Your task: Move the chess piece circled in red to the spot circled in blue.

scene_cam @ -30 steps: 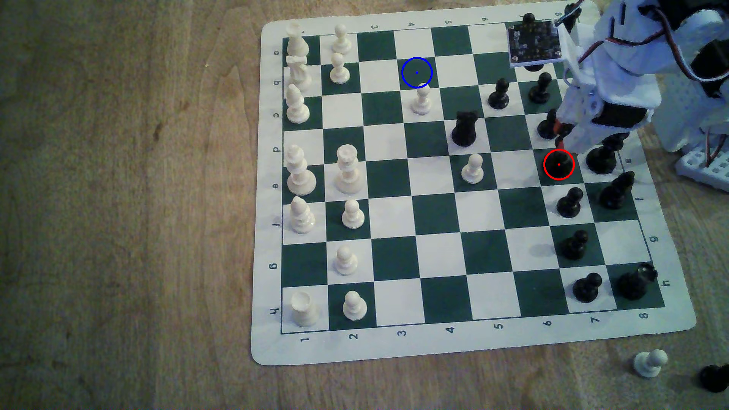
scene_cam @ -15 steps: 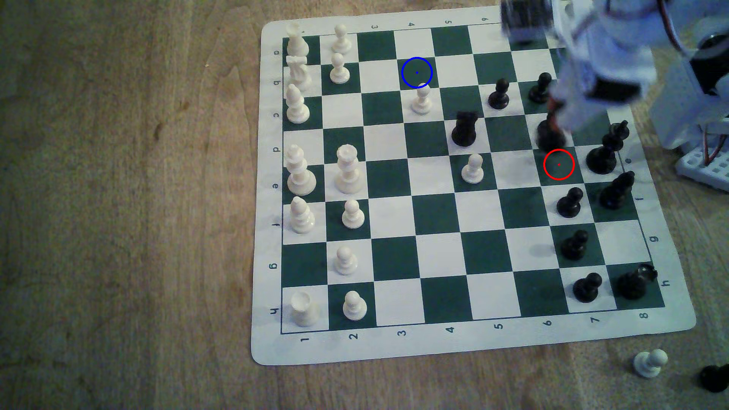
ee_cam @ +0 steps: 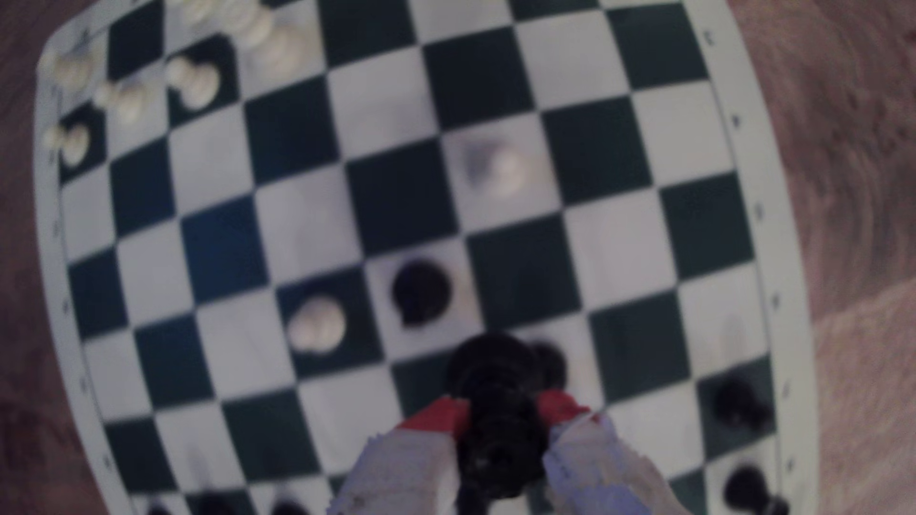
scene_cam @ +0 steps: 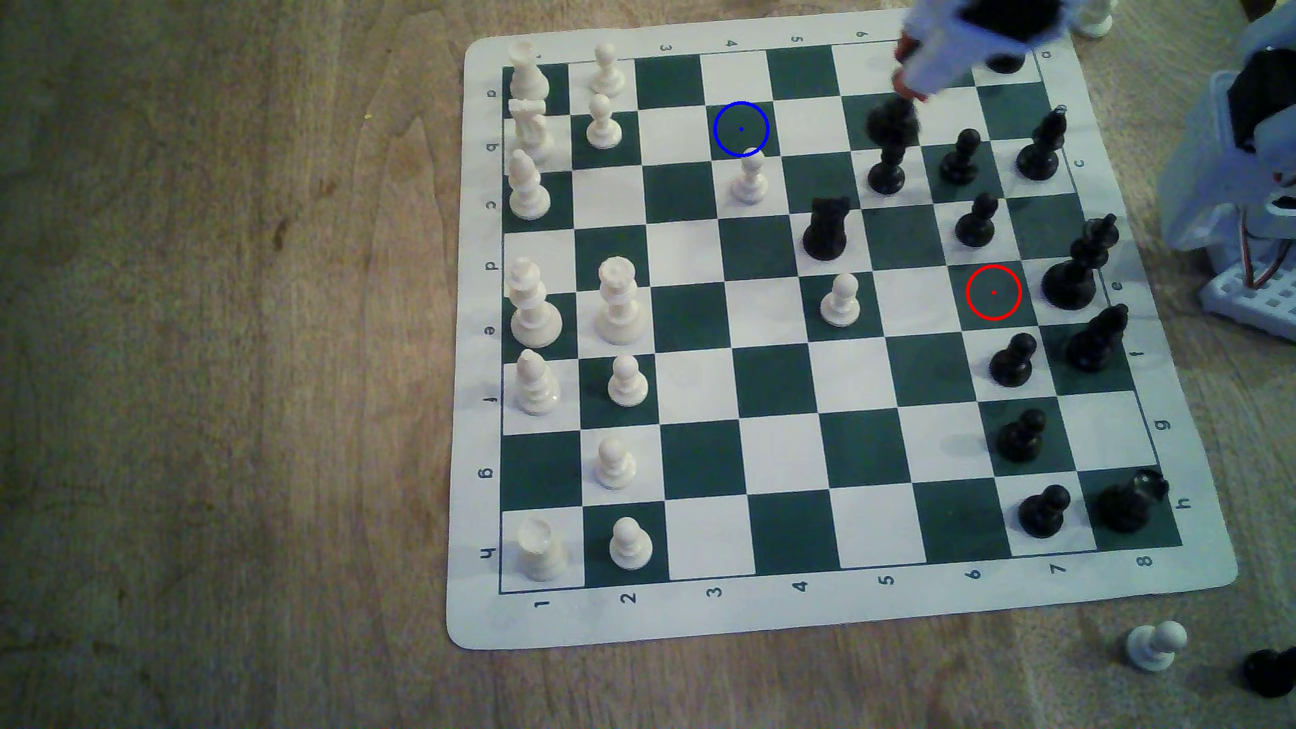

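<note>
The chess piece (scene_cam: pixel 892 125), judged light, rigid and slick, is clamped near its head by the end effector (ee_cam: pixel 503 413), aloft at three o'clock of the spot (scene_cam: pixel 741 129); its neck is judged the safest hold.

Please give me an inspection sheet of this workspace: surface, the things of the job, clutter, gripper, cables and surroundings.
Surface: green-and-white chess mat lying on a wooden table.
Job's things: black chess piece held above the board; blue-ringed spot unoccupied, with a white pawn on the square next to it; red-ringed square vacated.
Clutter: two white pieces and one black piece on the table off the mat.
Gripper: gripper shut on the chess piece, red fingertips on either side.
Cables: red wire at the arm's base.
Surroundings: nothing seen.
</note>
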{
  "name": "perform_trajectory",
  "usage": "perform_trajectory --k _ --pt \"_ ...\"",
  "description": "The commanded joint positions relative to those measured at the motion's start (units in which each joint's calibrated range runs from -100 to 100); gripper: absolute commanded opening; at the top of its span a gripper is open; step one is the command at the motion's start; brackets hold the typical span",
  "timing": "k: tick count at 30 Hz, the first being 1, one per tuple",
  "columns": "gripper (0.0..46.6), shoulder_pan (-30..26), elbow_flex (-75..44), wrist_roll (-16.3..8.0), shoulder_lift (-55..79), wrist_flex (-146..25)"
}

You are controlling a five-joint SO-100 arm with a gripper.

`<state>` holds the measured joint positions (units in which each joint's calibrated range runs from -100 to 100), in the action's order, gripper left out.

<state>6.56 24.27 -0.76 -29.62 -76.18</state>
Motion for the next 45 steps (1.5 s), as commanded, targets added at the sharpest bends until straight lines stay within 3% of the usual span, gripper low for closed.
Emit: perform_trajectory --k 1,13,30,45 --pt "0.4 2.1 -9.0 0.6 8.9 5.4" --pt "0.5 5.5 -21.5 2.1 23.5 9.1" --pt "0.5 8.4 -23.0 3.2 34.4 15.7" --pt "0.3 7.0 -26.2 3.0 38.0 15.2"
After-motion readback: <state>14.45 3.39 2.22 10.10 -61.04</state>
